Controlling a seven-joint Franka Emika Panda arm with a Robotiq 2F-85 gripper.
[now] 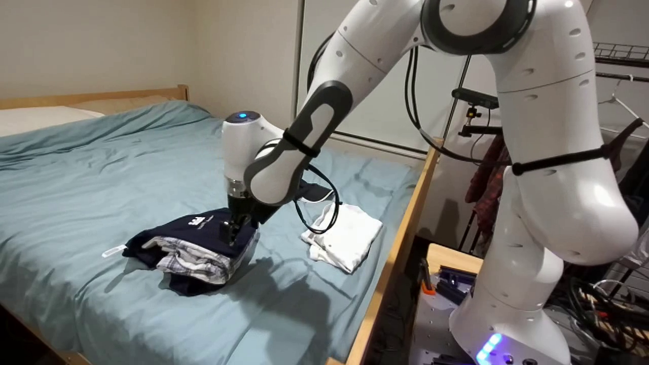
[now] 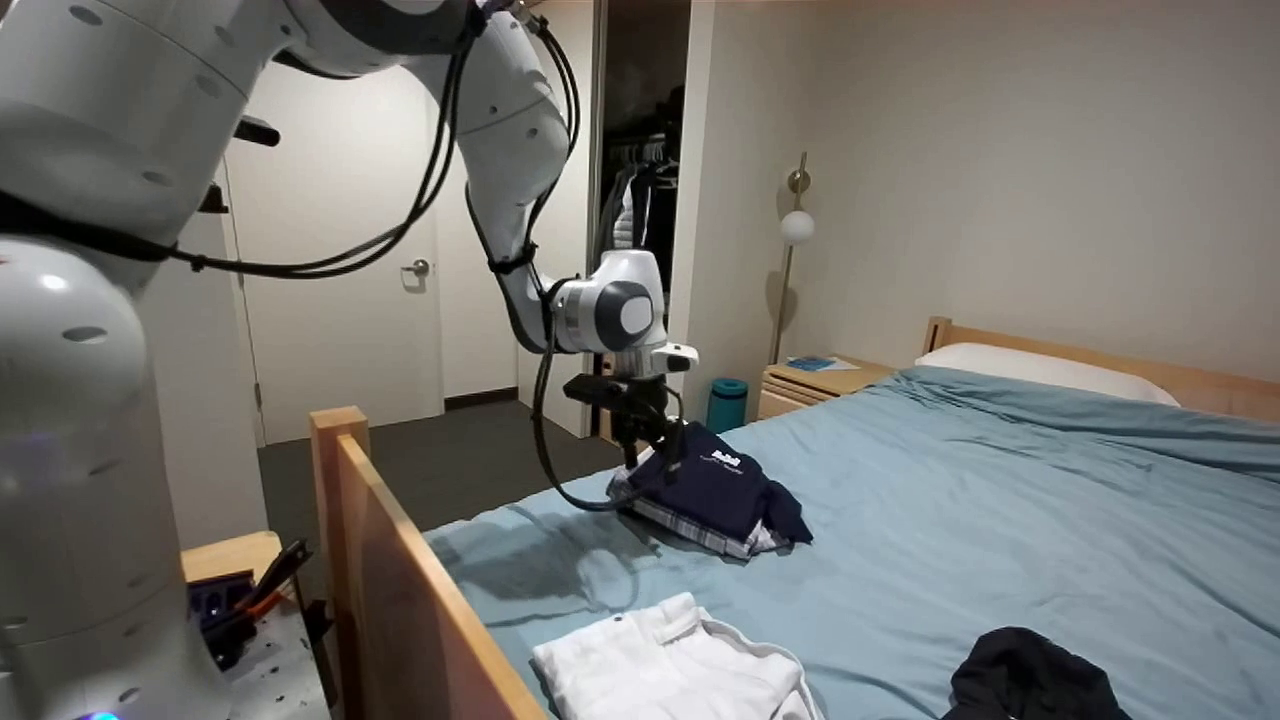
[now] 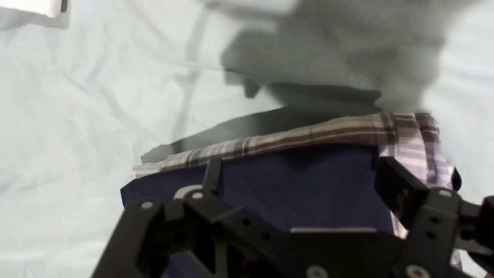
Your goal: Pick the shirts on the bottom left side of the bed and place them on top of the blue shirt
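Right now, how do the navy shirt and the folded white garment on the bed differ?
The navy shirt is dark with white print on it; the white garment is pale, with no such print in sight. Plaid fabric shows beneath the navy shirt, while the white garment lies by itself on the bed. The open gripper is over the navy shirt, not over the white garment. Both look folded, on the same bed.

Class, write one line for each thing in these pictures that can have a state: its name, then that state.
Plaid shirt: folded, mostly covered
Navy shirt: lying over the plaid shirt, logo showing
Gripper: open, over the navy shirt; contact unclear
White garment: folded, lying flat
Bed cover: spread, wrinkled
Black item: lying on the bed cover, kind unclear
Door: apparently shut
Closet: open
Base light: lit blue
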